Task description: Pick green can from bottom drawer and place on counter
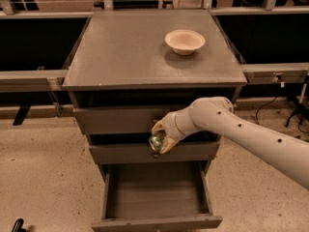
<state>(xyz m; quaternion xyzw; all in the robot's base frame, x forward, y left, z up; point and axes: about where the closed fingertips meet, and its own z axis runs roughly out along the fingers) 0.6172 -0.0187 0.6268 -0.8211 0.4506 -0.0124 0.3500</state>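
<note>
My gripper (159,138) is shut on the green can (156,141) and holds it in the air in front of the two upper drawer fronts, above the open bottom drawer (157,197). The can is small and shiny green, mostly wrapped by the cream fingers (168,143). The bottom drawer is pulled out and its inside shows nothing. The counter (130,52) is the flat grey-brown cabinet top above the gripper. My white arm reaches in from the lower right.
A cream bowl (185,41) stands on the counter at its back right. Black benches with metal rails run on both sides of the cabinet. Cables lie on the speckled floor at the right.
</note>
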